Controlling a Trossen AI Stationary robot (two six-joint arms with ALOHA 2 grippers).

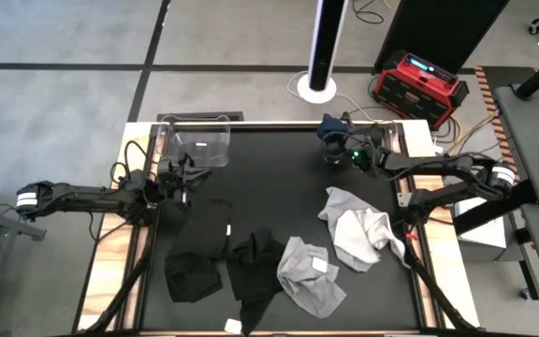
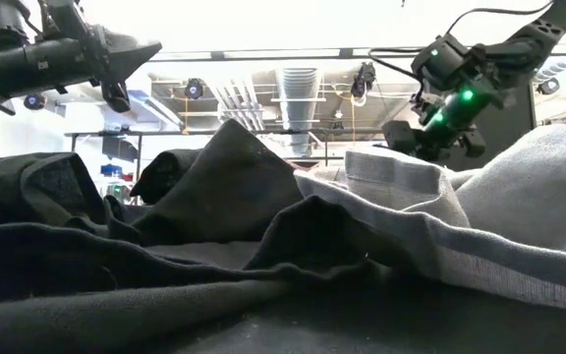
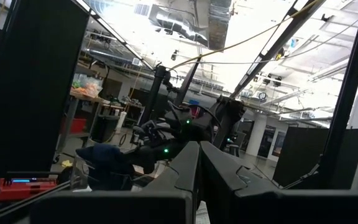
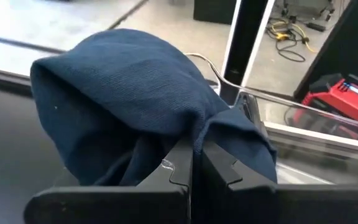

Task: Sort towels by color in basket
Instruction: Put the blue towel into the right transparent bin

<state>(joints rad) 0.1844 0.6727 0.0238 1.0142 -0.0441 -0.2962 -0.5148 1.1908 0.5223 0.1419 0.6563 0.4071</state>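
My right gripper is pinched tight on the navy towel, holding it up at the far right of the black table. It's soft knit, bunched into a rounded lump that droops off my fingers, so no clear long axis. My left gripper hangs at the far left, fingers pressed together on nothing, beside the clear basket. Nearer, black towels lie crumpled left of centre, and the grey and white towels sprawl in limp folds to the right.
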